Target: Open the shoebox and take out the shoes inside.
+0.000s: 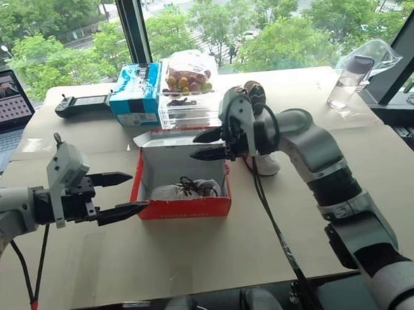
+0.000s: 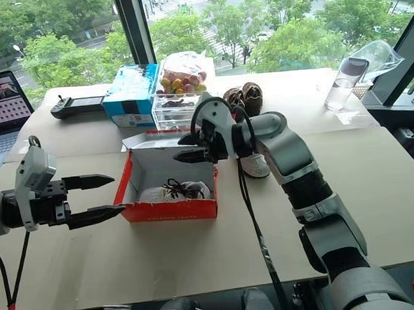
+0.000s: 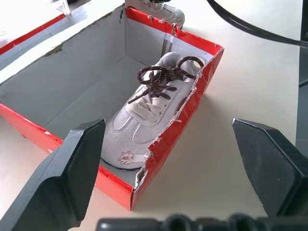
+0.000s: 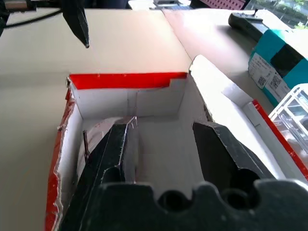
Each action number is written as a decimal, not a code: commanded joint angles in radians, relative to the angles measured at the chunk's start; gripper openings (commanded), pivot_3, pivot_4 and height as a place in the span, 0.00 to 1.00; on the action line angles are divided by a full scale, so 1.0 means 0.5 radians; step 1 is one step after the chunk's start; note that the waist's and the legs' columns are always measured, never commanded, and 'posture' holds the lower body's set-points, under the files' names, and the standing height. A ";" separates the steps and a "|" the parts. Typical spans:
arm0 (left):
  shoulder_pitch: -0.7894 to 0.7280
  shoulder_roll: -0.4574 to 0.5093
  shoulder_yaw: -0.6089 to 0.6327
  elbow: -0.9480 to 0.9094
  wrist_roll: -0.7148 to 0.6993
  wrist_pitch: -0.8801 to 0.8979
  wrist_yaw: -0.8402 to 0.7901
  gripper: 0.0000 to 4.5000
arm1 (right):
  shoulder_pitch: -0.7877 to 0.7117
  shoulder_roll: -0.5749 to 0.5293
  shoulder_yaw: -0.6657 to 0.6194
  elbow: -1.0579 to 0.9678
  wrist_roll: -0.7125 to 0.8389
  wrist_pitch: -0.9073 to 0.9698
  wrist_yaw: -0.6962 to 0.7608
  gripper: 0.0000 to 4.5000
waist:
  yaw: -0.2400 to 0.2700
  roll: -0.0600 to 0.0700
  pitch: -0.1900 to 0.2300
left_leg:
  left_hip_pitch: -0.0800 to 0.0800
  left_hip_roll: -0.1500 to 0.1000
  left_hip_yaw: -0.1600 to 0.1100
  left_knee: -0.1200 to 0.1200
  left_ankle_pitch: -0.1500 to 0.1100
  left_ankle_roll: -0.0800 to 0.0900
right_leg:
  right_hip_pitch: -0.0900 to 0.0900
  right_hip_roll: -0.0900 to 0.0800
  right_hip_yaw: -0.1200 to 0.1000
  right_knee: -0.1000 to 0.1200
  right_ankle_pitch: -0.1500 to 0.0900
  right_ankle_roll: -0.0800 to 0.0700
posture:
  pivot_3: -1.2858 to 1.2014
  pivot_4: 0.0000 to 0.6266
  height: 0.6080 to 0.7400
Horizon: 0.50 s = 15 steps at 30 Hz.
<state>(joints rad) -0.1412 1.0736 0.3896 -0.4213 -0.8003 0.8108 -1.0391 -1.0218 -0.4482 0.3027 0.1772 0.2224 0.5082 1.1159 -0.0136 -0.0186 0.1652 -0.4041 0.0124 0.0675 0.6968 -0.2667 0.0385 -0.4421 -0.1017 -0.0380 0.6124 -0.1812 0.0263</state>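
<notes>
**Box open, one shoe still inside, one out on the worktop**

The shoebox (image 1: 182, 191) sits mid worktop (image 1: 199, 254), lid flapped back toward the windows, white inside showing. One white sneaker (image 1: 188, 190) lies in it on its sole along the near wall; long axis runs w/ the box's long side, left–right across my head views. Left wrist view shows the toe end w/ a small cartoon mark nearest my left end effector, dark laces bunched further up, torn card along that near wall. Head views don't give that detail. They do show the 2nd sneaker (image 2: 255, 165) out of the box, on the worktop just right of it, partly hidden behind my right arm.

My left end effector (image 1: 114, 196) hangs wide open, empty, just left of the box's left end, tips pointing at it, not touching. My right end effector (image 1: 210, 146) is above the box's back right corner, pointing left, fingers part open w/ nothing between them; right wrist view looks down past them into the box.

Blue carton (image 1: 137, 92), clear fruit box (image 1: 187, 100), dark brown shoes (image 2: 244, 98) stand behind.
</notes>
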 commanded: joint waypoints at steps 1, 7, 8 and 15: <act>-0.024 -0.003 0.009 -0.026 0.007 -0.045 0.002 1.00 | -0.098 -0.141 0.244 0.052 -0.232 -0.168 0.249 0.51 | -0.001 0.000 0.000 | 0.000 0.000 0.000 0.000 0.000 0.000 | 0.000 0.000 0.000 0.000 0.000 0.000 | 0.52 0.24 1.00; -0.012 -0.036 0.008 -0.055 0.009 -0.041 0.024 1.00 | -0.170 -0.033 0.423 0.439 -0.477 -0.496 0.302 0.51 | -0.021 0.000 0.000 | 0.001 0.000 0.001 0.000 0.000 0.000 | -0.001 0.001 0.001 0.000 0.000 0.000 | 0.52 0.24 1.00; -0.004 -0.043 0.011 -0.064 0.008 -0.039 0.030 1.00 | -0.191 -0.008 0.431 0.501 -0.504 -0.531 0.307 0.51 | -0.022 0.000 0.000 | 0.001 0.000 0.001 0.000 0.000 0.000 | -0.001 0.001 0.001 0.000 0.000 0.000 | 0.52 0.24 1.00; 0.056 -0.079 0.053 -0.118 -0.006 -0.021 0.071 1.00 | -0.337 0.106 0.434 0.752 -0.602 -0.663 0.388 0.51 | -0.005 0.000 0.000 | 0.001 0.001 0.000 0.000 0.001 -0.002 | 0.000 0.001 0.001 0.001 0.000 -0.001 | 0.52 0.24 1.00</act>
<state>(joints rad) -0.1133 1.0329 0.3833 -0.4464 -0.7912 0.8100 -1.0106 -1.1516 -0.3983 0.5316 0.5377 -0.0619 0.2009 1.2922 -0.0161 -0.0187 0.1653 -0.4041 0.0130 0.0675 0.6971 -0.2661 0.0375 -0.4421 -0.1011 -0.0377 0.6128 -0.1809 0.0258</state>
